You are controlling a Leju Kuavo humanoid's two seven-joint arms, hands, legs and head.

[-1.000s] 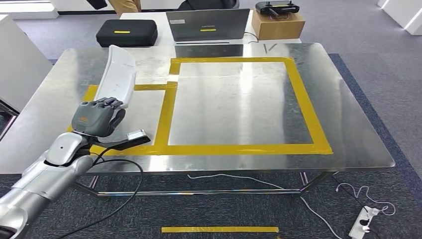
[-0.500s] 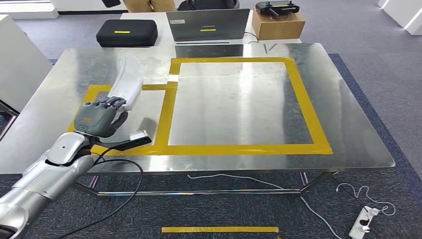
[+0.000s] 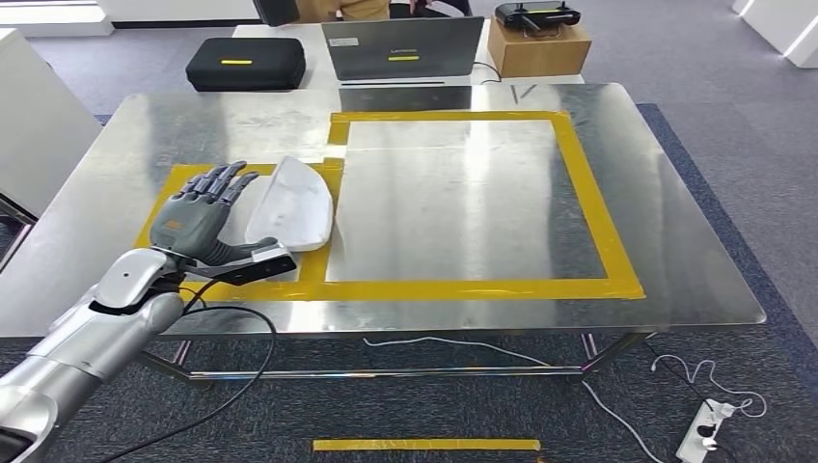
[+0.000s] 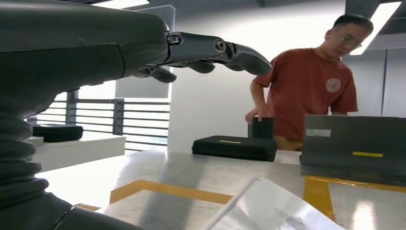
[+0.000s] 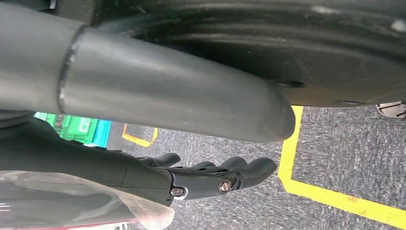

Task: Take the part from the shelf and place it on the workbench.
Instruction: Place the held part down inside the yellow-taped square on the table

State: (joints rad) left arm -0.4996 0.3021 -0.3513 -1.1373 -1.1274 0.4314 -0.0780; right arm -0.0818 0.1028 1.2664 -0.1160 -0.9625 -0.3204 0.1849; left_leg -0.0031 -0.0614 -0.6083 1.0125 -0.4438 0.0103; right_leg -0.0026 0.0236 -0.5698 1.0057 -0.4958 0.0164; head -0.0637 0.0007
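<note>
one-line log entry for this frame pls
stage: part released | left hand: open, beside part | white part: lying on workbench, over yellow tape | right hand: hanging, holds nothing

Left arm reaches forward over the workbench (image 3: 463, 318); left hand (image 3: 198, 217) hovers above its near left part, fingers spread, holding nothing. Right hand (image 5: 201, 179) hangs with fingers loosely extended, empty.

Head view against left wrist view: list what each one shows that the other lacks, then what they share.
Head view alone: the large yellow tape square, the cardboard box and the floor power strip. Left wrist view alone: a person in a red shirt standing behind the table. Shared: the left hand with fingers spread, the white part lying on the metal workbench, the black case and the laptop.
</note>
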